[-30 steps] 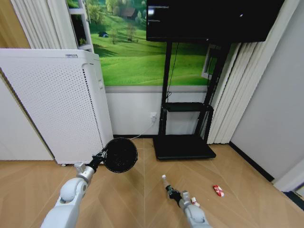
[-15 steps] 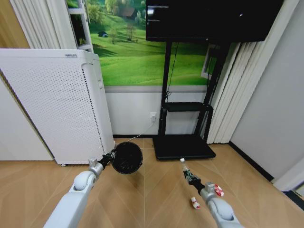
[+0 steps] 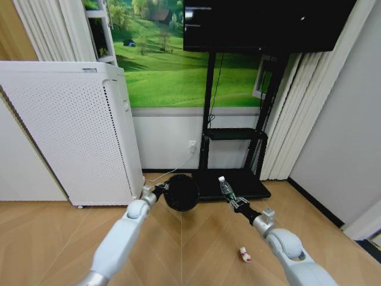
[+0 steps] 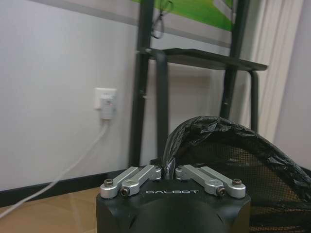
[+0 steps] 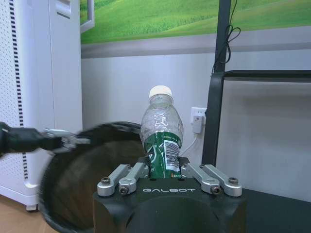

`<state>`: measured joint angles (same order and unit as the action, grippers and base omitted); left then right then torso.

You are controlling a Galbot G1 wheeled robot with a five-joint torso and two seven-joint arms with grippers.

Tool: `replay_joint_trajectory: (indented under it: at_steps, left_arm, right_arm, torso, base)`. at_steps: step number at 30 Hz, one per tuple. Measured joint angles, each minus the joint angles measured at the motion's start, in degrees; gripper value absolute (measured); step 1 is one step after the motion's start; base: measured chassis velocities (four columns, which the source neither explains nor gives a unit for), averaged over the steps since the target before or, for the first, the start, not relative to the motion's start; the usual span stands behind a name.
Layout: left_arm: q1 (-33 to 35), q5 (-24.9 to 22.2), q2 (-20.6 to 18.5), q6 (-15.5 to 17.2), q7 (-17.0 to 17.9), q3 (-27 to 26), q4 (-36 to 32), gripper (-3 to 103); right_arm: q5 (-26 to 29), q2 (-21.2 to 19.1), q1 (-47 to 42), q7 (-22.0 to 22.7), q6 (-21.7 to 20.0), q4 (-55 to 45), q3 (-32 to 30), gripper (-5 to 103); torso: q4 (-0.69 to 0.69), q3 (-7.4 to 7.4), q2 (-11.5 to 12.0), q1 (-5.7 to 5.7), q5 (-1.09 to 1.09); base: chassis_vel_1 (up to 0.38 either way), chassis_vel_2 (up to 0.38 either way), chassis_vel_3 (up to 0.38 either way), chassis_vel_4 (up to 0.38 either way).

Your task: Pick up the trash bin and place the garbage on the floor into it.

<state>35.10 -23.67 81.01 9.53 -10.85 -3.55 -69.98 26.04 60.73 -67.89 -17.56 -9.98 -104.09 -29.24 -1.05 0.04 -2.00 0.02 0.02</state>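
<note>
My right gripper (image 3: 234, 201), pinching the green bottle (image 3: 225, 187), has risen beside the trash bin (image 3: 181, 192) clamped in my left gripper (image 3: 159, 189), ready to drop.

One trash bin (image 3: 181, 192) — black, round, lined with a bag. One green bottle (image 3: 225, 188) with a white cap. One small red-and-white piece (image 3: 244, 255) on the floor (image 3: 196, 250). Two grippers — the left gripper (image 3: 161, 188) and the right gripper (image 3: 233, 201).
</note>
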Motion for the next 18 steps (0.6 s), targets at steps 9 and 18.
replay_joint_trajectory:
  at_steps: [9, 18]
  left_arm:
    - [-2.05, 1.61, 7.3, -0.84, 3.22, 4.37, 4.78, 7]
    - [-1.16, 2.61, 8.19, -1.36, 4.07, 5.83, 4.63, 7]
  right_arm:
    - [-1.43, 4.04, 1.38, -0.11, -1.15, 0.2, 1.23, 24]
    - [-5.24, 7.43, 2.62, 1.27, -0.6, 3.29, 2.91, 36]
  torso:
    - [0.01, 0.0, 0.0, 0.0, 0.0]
    - [0.03, 0.0, 0.0, 0.0, -0.01]
  base:
    - [0.0, 0.0, 0.0, 0.0]
    - [0.0, 0.0, 0.0, 0.0]
